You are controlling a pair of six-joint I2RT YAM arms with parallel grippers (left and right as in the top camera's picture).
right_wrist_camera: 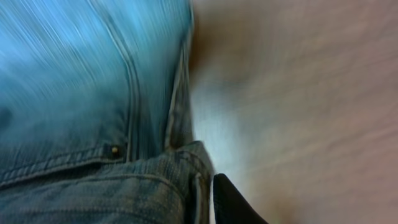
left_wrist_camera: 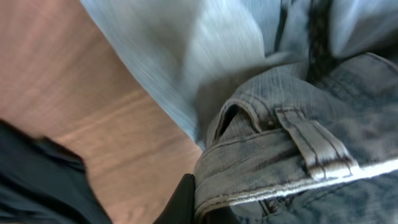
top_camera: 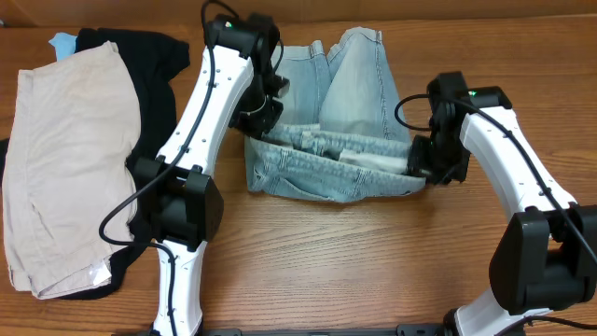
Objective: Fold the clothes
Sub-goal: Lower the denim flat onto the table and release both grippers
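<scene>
- The overhead camera looks straight down from well above and takes in the whole table [top_camera: 373, 280], with the denim shorts [top_camera: 354, 103] towards its far side.
- The left wrist camera sits very close to the shorts' waistband. It looks past its own dark finger [left_wrist_camera: 180, 205] at denim and wood.
- The right wrist camera is just as close and blurred. It faces the shorts' side edge, with 1 finger [right_wrist_camera: 236, 202] at the bottom.
- All 3 views share the shorts and the tabletop.

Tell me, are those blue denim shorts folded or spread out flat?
Partly folded. The denim shorts have their waist end doubled over in a band across the middle, while both legs lie spread out beyond it.
</scene>
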